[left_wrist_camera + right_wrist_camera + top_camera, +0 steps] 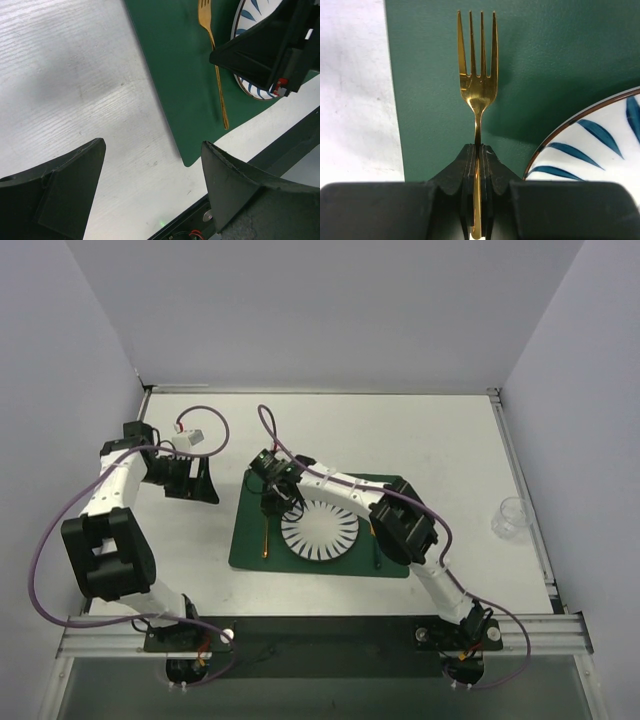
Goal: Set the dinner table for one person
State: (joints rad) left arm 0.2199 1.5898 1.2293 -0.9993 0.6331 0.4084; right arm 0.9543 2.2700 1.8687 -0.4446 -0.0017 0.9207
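Fork [477,85]: pinched by right end effector [477,162], left of plate [600,145] where a diner expects it.
Left end effector [152,150]: wide, empty.

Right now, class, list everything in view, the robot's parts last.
table: one, white, under everything
mat: one, green, mid-table
plate: one, white and blue, on mat
fork: one, gold, left of plate, in right arm's jaws
utensil: one, gold, right of plate, kind unclear
cup: one, clear, table's right side
left arm: one, white and black, left of mat, jaws open
right arm: one, white and black, over mat, jaws shut on fork
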